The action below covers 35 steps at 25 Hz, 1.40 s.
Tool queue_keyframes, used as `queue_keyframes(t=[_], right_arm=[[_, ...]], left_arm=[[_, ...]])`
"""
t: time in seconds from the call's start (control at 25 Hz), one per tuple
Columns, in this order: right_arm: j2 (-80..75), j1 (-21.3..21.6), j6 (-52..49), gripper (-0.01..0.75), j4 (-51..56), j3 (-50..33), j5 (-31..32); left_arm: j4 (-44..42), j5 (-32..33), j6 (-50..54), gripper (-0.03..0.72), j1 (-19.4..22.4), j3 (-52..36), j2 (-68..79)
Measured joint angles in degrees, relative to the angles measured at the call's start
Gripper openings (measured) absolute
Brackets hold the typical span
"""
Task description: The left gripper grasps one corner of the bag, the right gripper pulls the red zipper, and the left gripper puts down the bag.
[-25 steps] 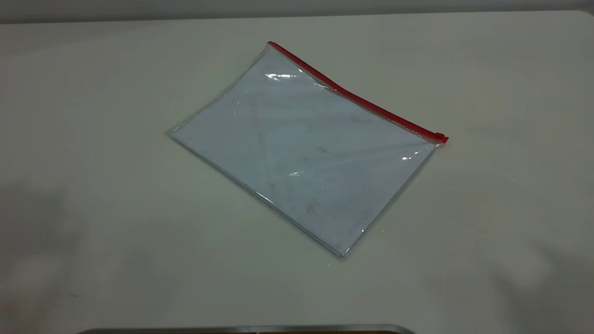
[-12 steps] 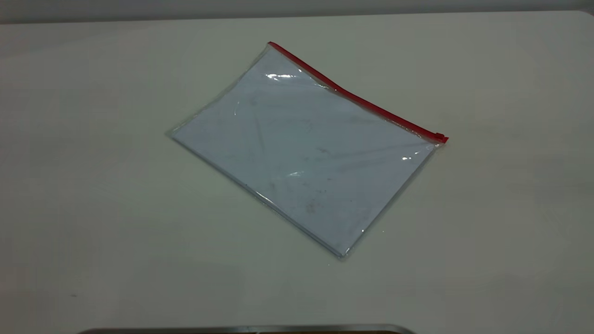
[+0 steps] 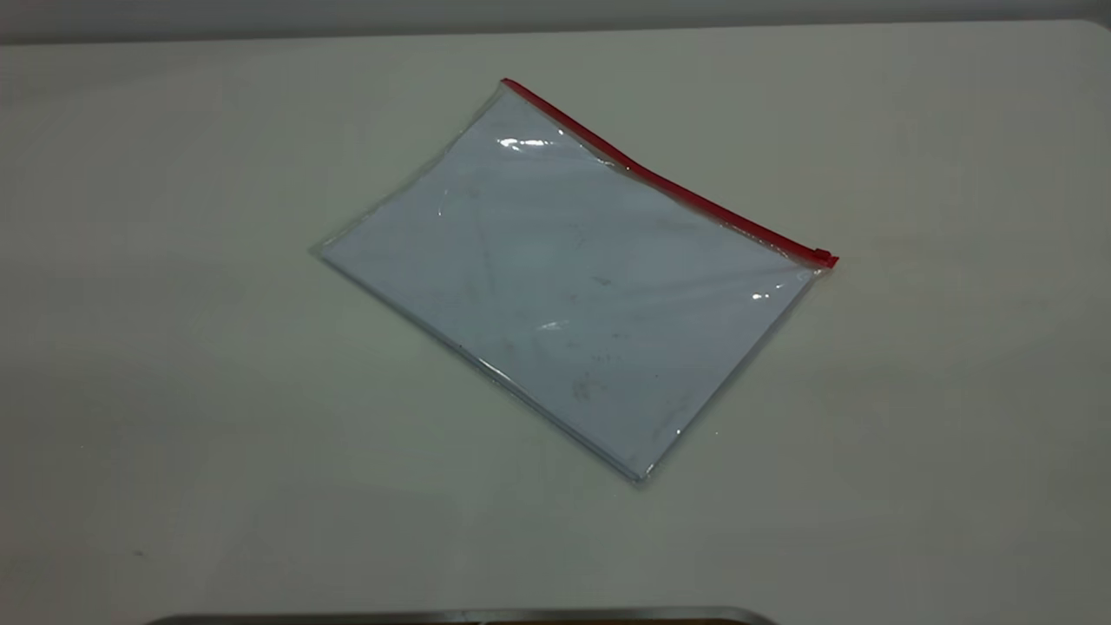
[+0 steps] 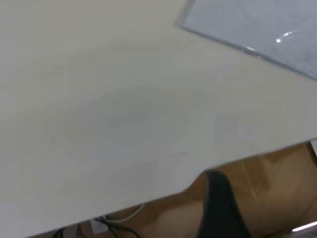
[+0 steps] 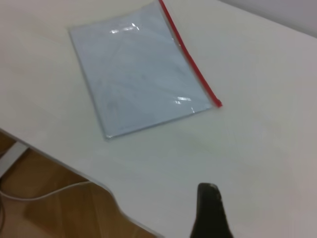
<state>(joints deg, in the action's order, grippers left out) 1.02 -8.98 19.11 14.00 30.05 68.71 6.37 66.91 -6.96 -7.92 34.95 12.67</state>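
Note:
The bag (image 3: 573, 278) lies flat on the white table, clear and bluish-white with scuff marks. Its red zipper (image 3: 668, 184) runs along the far long edge, with the small slider tab (image 3: 820, 257) at the right end. The other red corner (image 3: 506, 84) is at the far end. Neither gripper shows in the exterior view. The right wrist view shows the whole bag (image 5: 138, 74) and zipper (image 5: 190, 62) well beyond the right gripper (image 5: 209, 213). In the left wrist view the left gripper (image 4: 220, 208) hangs off the table's edge, far from a plain corner of the bag (image 4: 247, 22).
The white table (image 3: 174, 391) spreads wide round the bag. A metal rim (image 3: 460, 616) lies at the near edge. Past the table's edge the wrist views show a wooden floor (image 5: 59, 198) with a white cable (image 5: 44, 191).
Dim shadows at the table's near left and near right have faded away. The bag has not moved.

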Motion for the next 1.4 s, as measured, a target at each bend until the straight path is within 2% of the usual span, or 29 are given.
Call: queue_keyframes(t=[0.48,1.16,1.28,1.4], right_arm=[[0.0,0.0,-1.36,0.566,-2.2,-2.29,-2.88],[0.0,0.0,-1.49,0.566,-2.65,-2.29,-2.88],[0.0,0.0,-1.49,0.566,-2.66,-2.29,-2.88],[0.0,0.0,-1.49,0.566,-2.66,-2.29,-2.88]], left_arm=[[0.17,-1.6,-0.4,0.546,0.0,-6.86,-0.31],[0.17,-1.96,-0.4,0.546,0.0,-7.0,-0.31],[0.11,-2.03,-0.4,0.546,2.48,-7.0,-1.39],[-0.11,-2.1,-0.4,0.546,7.6,-7.0,-5.26]])
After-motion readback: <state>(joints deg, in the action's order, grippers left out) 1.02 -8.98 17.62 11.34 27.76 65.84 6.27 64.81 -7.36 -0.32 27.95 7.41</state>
